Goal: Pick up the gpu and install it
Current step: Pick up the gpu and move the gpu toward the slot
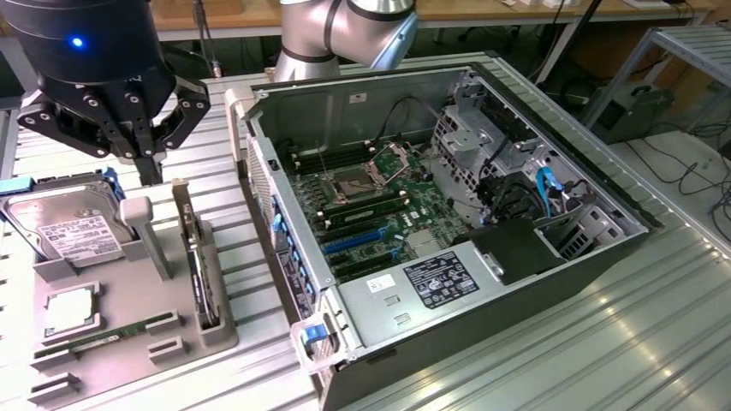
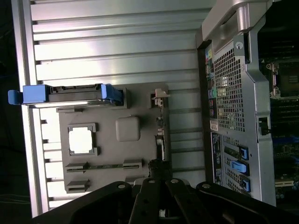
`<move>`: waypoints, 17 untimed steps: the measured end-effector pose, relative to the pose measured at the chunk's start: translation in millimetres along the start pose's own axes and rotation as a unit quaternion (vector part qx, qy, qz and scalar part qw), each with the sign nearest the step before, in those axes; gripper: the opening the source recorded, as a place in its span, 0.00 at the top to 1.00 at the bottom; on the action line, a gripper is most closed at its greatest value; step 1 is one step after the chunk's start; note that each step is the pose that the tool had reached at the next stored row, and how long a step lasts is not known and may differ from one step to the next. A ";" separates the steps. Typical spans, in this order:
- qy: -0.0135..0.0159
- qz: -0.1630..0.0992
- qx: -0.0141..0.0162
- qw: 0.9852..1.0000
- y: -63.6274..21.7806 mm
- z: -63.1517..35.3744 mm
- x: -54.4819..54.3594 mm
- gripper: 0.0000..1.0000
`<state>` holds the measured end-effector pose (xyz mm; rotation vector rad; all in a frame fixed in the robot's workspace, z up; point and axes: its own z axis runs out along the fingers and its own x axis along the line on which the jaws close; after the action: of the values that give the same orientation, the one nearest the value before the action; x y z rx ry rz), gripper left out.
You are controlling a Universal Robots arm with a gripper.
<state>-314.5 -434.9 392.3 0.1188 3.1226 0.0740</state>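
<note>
The gpu (image 1: 197, 261) stands on edge in a slot of the grey holder tray (image 1: 171, 377), a thin dark card with its silver bracket end (image 2: 159, 95) toward the back. In the wrist view I see the gpu (image 2: 160, 135) edge-on as a narrow strip. My gripper (image 1: 147, 168) hangs just above and slightly to the exterior view's left of the card's far end, fingers shut together and holding nothing. The shut fingertips (image 2: 157, 168) sit over the card's line in the wrist view. The open computer case (image 1: 377, 81) lies to the exterior view's right, its motherboard and blue expansion slots (image 1: 356, 241) exposed.
On the tray also rest a silver hard drive (image 1: 67, 229) in a blue caddy, a CPU (image 1: 71, 310) and a narrow RAM stick (image 1: 105, 336). The case's rear panel (image 2: 231, 93) stands close beside the tray. A ribbed metal table (image 1: 594, 342) lies under everything.
</note>
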 end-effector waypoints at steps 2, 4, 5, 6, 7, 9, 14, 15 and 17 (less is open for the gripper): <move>0.000 0.000 0.000 1.000 0.0 0.0 0.0 0.89; 0.000 0.000 0.000 1.000 0.0 0.0 0.0 0.83; 0.000 0.000 0.000 1.000 0.0 0.0 0.0 0.76; 0.000 0.000 0.000 1.000 0.0 0.0 0.0 0.70; 0.000 0.000 0.000 1.000 0.0 0.0 0.0 0.70; 0.000 0.000 0.000 1.000 0.0 0.0 0.0 0.58; 0.000 0.000 0.000 1.000 0.0 0.0 0.0 0.34; 0.000 0.000 0.000 1.000 0.0 0.0 0.0 0.34; 0.000 -0.002 0.000 1.000 0.0 0.0 0.0 0.28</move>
<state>-314.5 -434.9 392.2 0.1117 3.1231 0.0741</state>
